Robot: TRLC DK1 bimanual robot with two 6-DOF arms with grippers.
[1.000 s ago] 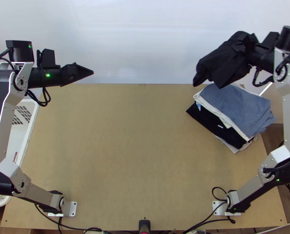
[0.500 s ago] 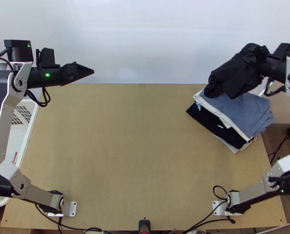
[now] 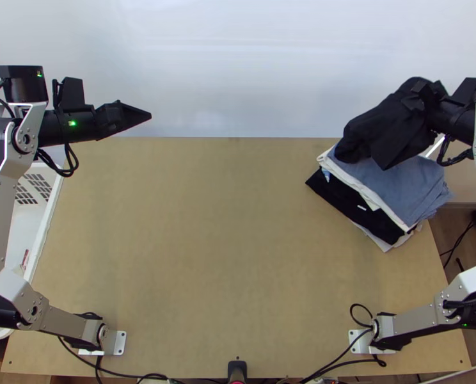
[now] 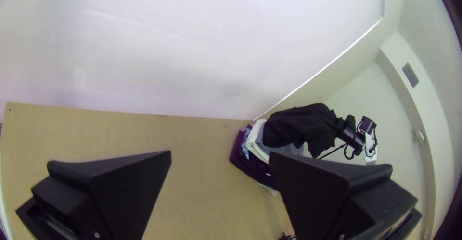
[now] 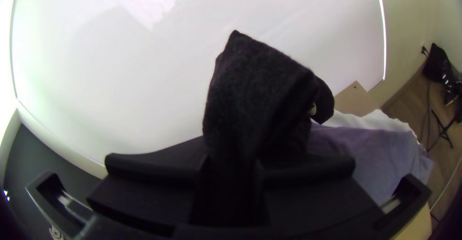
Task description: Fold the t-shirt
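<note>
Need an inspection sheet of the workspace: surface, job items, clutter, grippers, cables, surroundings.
surface: light wooden table, no spill or damage seen.
job's things: black shirt, bunched, held over the stack of folded cloths at the far right; blue cloth on top, white and black ones below. Can't tell if shirt touches stack.
clutter: nothing seen loose; white basket at the left edge.
grippers: left gripper open, near the far left; right gripper shut on the shirt.
cables: black cables along the near edge and by both arm bases; loops at both wrists.
surroundings: white wall or panel behind, wooden floor at the right.
</note>
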